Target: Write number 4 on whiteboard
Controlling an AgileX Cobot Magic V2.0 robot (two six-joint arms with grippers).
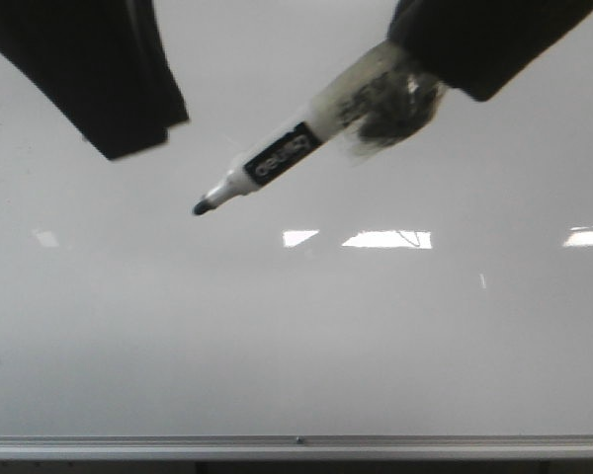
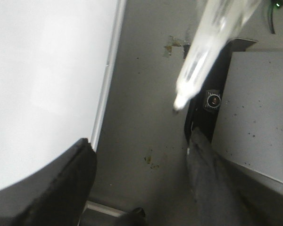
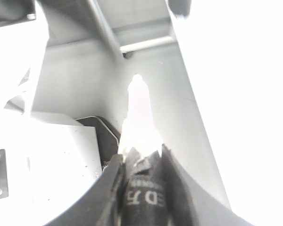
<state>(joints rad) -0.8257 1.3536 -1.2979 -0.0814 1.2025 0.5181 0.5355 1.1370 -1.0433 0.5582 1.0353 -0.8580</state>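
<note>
The whiteboard (image 1: 178,336) fills the front view, glossy, with bright light reflections. A tiny thin black mark (image 1: 409,238) inside one reflection is only mirrored; no number 4 is written. My right gripper (image 1: 445,69) reaches in from the upper right, shut on a white marker (image 1: 277,158) with a black label. The marker's black tip (image 1: 200,208) hangs off the board. In the right wrist view the jaws (image 3: 141,165) clamp the marker's dark barrel (image 3: 144,197). My left gripper (image 2: 141,188) is open and holds nothing; it shows dark at the upper left (image 1: 128,118).
A silver rail (image 1: 296,446) runs along the board's near edge, and shows as a pale strip (image 2: 108,80) in the left wrist view. Beside the board there is grey floor (image 2: 146,117) and a grey speckled box (image 2: 254,103). The marker (image 2: 203,56) shows there blurred.
</note>
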